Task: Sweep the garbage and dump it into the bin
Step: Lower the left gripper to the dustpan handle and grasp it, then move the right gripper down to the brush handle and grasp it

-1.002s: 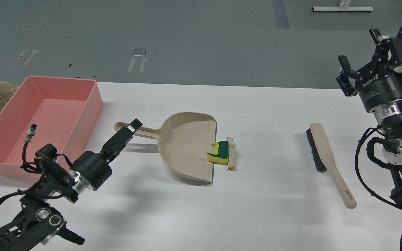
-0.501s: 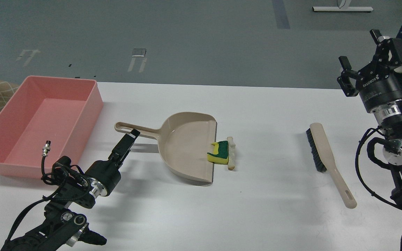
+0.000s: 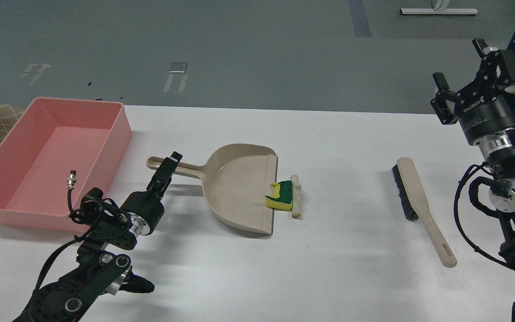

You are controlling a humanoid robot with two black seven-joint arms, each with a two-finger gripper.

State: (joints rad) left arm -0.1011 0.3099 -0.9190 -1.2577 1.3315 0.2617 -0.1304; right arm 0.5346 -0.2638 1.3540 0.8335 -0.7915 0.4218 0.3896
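Left gripper (image 3: 169,163), fingers' spread indeterminable, sits at the dustpan (image 3: 239,188) handle running left-right mid-counter; garbage (image 3: 284,197) lies at the pan's right lip, bin (image 3: 52,161) at the left edge; right gripper (image 3: 463,76) spread, aloft.

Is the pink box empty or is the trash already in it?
Empty. The pink bin shows only its bare floor, and the sponge piece and the bread strip lie on the table at the dustpan lip.

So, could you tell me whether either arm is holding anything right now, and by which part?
Right gripper holds nothing. Left gripper reaches the dustpan handle; a grasp cannot be told.
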